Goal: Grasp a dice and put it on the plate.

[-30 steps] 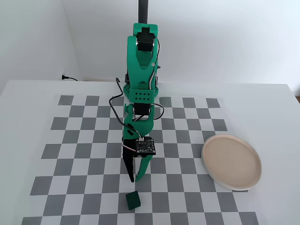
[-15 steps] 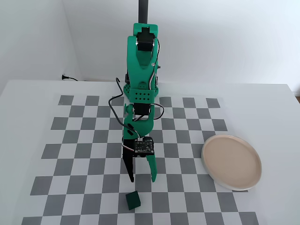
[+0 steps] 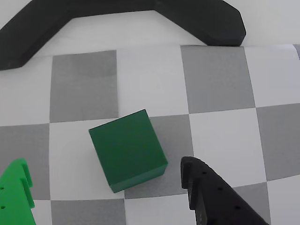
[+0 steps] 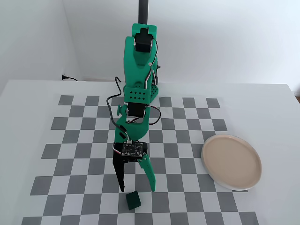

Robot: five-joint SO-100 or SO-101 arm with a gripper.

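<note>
The dice (image 3: pixel 127 150), a plain dark green cube, lies on the checkered mat near the front edge (image 4: pixel 133 200). My gripper (image 4: pixel 138 189) hangs open just behind and above it, one black finger (image 4: pixel 121 176) to its left and one green finger (image 4: pixel 150 176) to its right in the fixed view. In the wrist view the gripper (image 3: pixel 104 163) straddles the cube, with clear gaps between it and the green finger (image 3: pixel 14 192) and the black finger (image 3: pixel 206 192). The beige plate (image 4: pixel 231 161) sits empty at the right of the mat.
The green arm's base (image 4: pixel 139 89) stands at the back of the mat in front of a black pole (image 4: pixel 143 11). A black curved piece (image 3: pixel 140 16) lies beyond the mat's front edge in the wrist view. A cable plug (image 4: pixel 66 78) sits at the back left.
The jaws opened wide, and the arm reached forward, up and slightly left, bringing the fingertips close to the dice. The dice and plate have not moved.
</note>
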